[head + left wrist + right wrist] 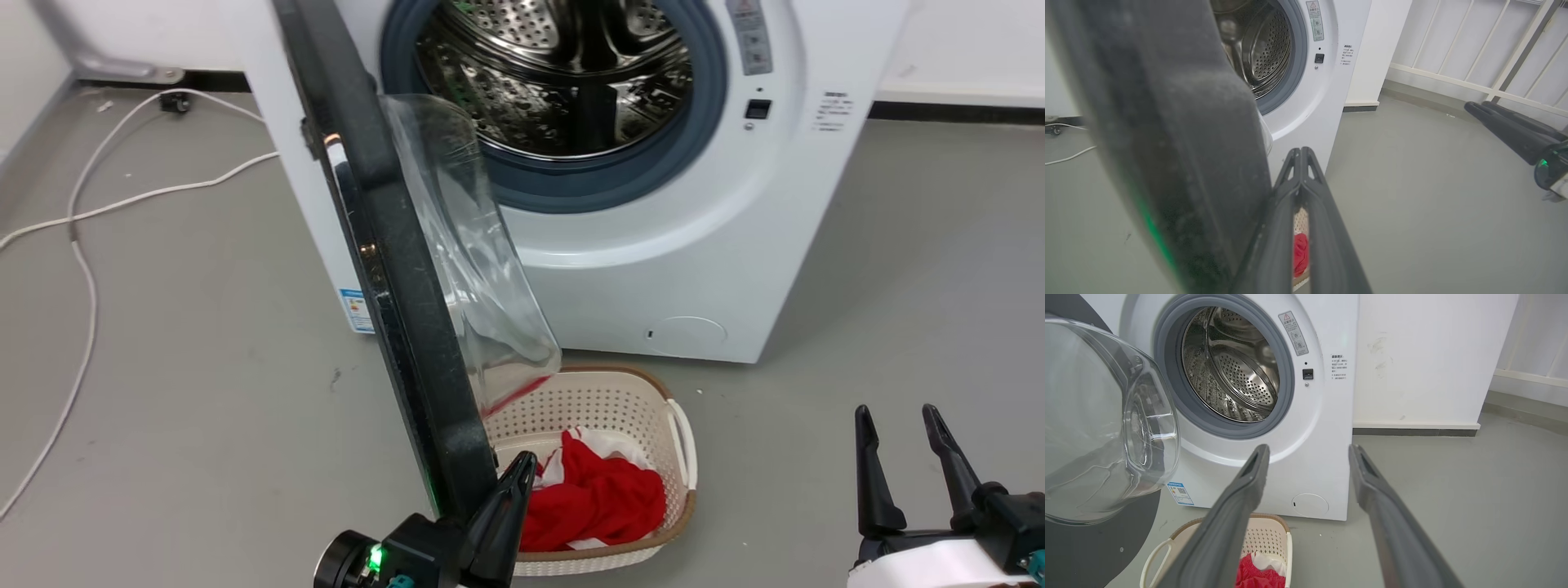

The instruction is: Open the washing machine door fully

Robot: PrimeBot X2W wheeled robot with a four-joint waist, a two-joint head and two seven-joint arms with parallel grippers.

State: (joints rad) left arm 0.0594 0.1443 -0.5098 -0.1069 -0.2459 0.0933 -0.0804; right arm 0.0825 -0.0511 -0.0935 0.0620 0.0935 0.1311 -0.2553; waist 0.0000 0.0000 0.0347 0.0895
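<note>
Two fingers, left gripper [522,467]: being pressed together beside washing machine door [384,229], lower centre.
Right gripper [896,425]: being held apart, lower right.

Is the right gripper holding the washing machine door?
No, the right gripper is open and empty, clear of the washing machine door.

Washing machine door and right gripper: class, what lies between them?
In the head view, a cream laundry basket holding red cloth sits on the floor between the washing machine door and the right gripper.
</note>
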